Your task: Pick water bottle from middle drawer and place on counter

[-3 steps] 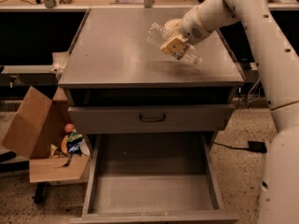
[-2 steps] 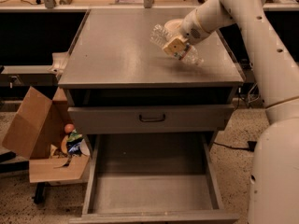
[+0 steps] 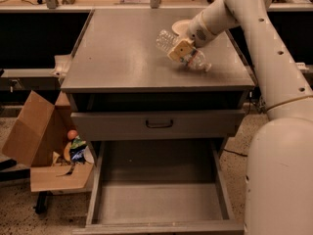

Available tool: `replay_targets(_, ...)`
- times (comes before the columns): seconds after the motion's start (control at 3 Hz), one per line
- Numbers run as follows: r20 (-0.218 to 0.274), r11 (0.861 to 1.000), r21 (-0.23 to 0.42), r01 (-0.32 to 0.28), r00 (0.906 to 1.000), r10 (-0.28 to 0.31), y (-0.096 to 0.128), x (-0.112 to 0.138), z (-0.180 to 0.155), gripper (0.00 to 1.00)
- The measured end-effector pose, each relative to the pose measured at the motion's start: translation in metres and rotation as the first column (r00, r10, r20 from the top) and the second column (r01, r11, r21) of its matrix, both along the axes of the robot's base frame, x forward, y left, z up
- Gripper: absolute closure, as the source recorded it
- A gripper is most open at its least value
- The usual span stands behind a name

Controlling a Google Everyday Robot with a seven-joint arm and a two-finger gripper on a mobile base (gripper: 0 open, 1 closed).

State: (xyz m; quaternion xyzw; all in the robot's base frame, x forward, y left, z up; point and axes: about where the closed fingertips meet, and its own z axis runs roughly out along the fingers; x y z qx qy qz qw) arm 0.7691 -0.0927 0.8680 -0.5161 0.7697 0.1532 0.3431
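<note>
Over the right half of the counter (image 3: pixel 122 48), the gripper (image 3: pixel 180 50) is letting go of the water bottle (image 3: pixel 166 39) around its middle, tan finger pads opening from the crinkly plastic. The bottle is tilted, with its base up and to the left and the cap end down to the right.

Compared with a second ago, the arm has eased the whole thing a bit lower and toward the right front. The cap end now looks like it's touching the metal top, or just about. Hard to call for sure from this angle.

Down below, the middle drawer (image 3: pixel 156 199) is pulled all the way out with nothing in it, so the pick part is clearly done. A white bowl (image 3: pixel 179 25) sits just behind the bottle, near but apart as far as I can tell.

So I'd say we're right at the end of the place step. What's left is to finish letting go and back the hand away. My only worry is that a round bottle set down at a tilt could roll once it's released, and the right edge isn't far off.
</note>
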Motion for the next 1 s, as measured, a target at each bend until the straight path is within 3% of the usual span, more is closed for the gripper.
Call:
replay_targets(0.33, -0.012, 1.000, 0.002, 0.007, 0.9999, -0.007, -0.0002, 0.0051, -0.0040, 0.12)
replay_targets(0.67, -0.011, 1.000, 0.005, 0.006, 0.9999, -0.006, 0.0000, 0.0074, -0.0039, 0.00)
replay_targets(1.0, -0.009, 1.000, 0.005, 0.005, 0.9999, -0.005, -0.0001, 0.0078, -0.0032, 0.00)
